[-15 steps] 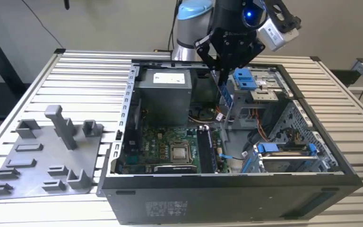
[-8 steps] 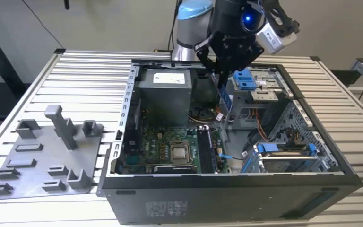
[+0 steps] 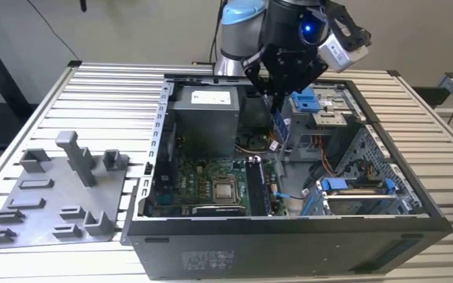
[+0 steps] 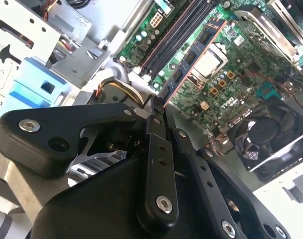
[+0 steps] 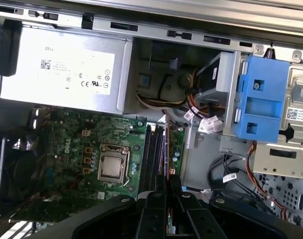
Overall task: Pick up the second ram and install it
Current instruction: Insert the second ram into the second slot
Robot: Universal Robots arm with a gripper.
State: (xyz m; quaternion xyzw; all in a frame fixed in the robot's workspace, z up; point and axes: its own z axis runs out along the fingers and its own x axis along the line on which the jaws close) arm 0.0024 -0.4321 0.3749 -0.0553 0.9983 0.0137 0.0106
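Gripper (image 3: 279,95) over far part of open case (image 3: 289,236), fingers (image 4: 156,144) clamped on ram (image 4: 192,57). Held on edge, up above board (image 5: 67,149), roughly in line with slots (image 5: 152,149) (mere thin line in first wrist view). Gripped middle hidden between fingers; lower tip hard to make out against cables.

Gripper (image 4: 161,107) fingers pinched on the second ram (image 4: 191,57) near its middle. The stick juts out over the green motherboard (image 4: 236,74), running alongside the black memory slots (image 4: 176,35) and next to the CPU (image 4: 211,59). Black fan (image 4: 263,137) nearby, blue drive clip (image 4: 34,87) right beside the gripper.
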